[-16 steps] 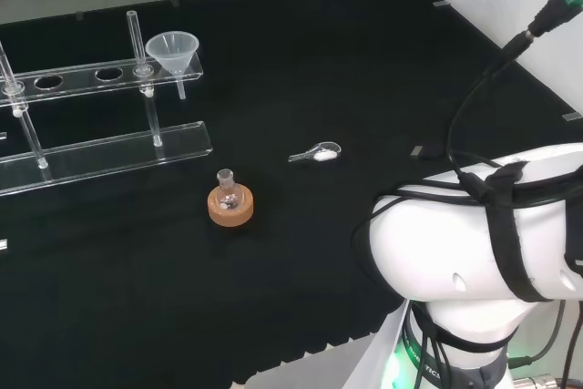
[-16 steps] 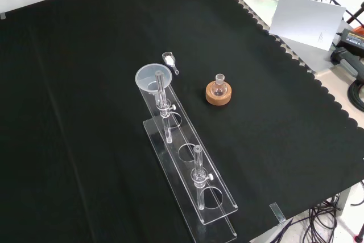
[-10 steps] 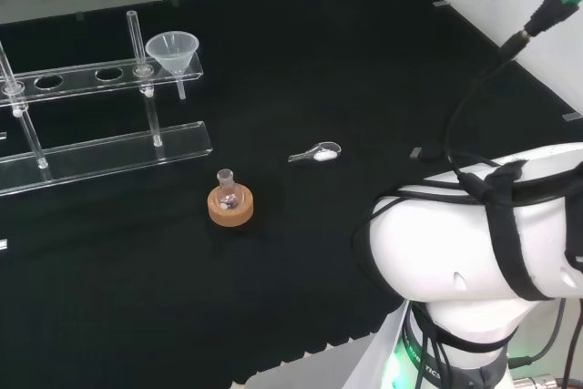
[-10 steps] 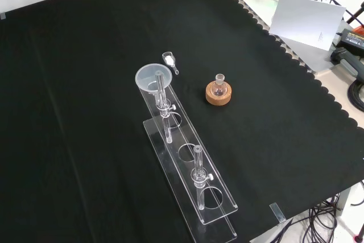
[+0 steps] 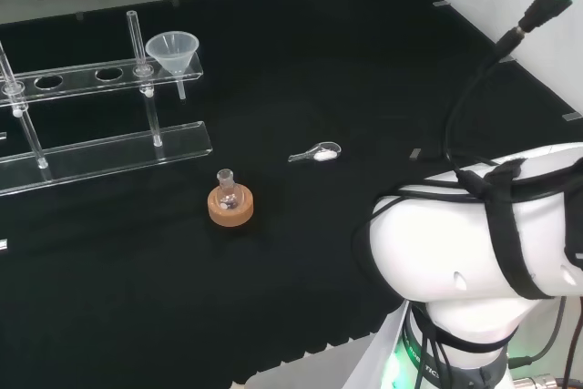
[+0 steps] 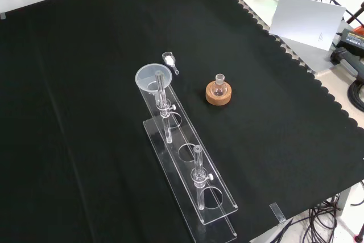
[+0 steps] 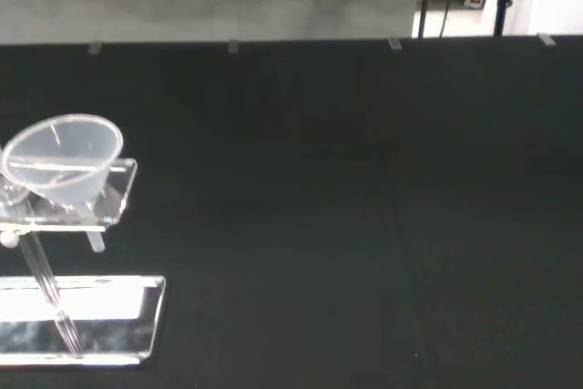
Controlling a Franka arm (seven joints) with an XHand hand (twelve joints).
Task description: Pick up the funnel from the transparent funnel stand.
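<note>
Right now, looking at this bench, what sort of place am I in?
Probably a lab bench set up for robot trials. A clear plastic funnel sits in a transparent funnel stand, a small round glass flask rests on a cork ring, and the robot's white arm rises beside the black cloth.

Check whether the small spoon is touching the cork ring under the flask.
Apart. In the head view, bare black cloth separates the spoon from the cork ring; the front view shows the same gap between spoon and ring.
</note>
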